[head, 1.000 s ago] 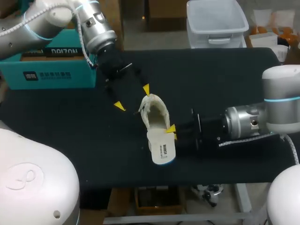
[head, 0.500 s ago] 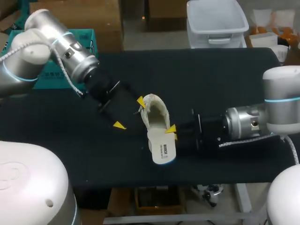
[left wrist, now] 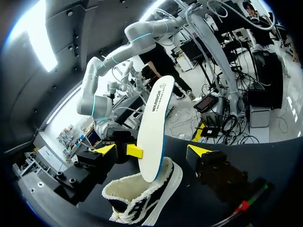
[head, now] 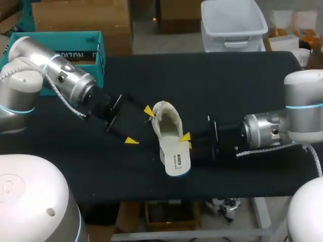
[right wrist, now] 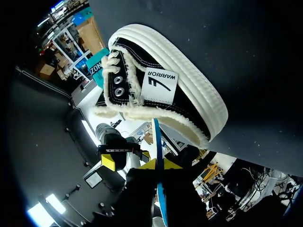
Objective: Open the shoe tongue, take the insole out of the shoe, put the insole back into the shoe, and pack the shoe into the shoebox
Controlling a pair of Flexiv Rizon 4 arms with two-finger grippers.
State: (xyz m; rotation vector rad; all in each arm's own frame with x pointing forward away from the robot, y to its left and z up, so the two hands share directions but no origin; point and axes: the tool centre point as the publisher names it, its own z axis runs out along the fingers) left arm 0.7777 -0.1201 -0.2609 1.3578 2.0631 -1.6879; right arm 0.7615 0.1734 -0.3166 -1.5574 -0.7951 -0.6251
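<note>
The right gripper (head: 185,140) pinches the white insole (head: 175,160), which sticks half out of the fleece-lined sneaker (head: 166,121) in the middle of the black table (head: 242,85). The left gripper (head: 140,126), fingers spread wide, sits just beside the sneaker's opposite side. The teal shoebox (head: 70,45) stands at the back left corner.

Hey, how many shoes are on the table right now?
1. The shoe lies mid-table, left gripper beside it, its insole sticking out in the right gripper. No second shoe shows, though the shoebox is partly hidden behind the left arm.
</note>
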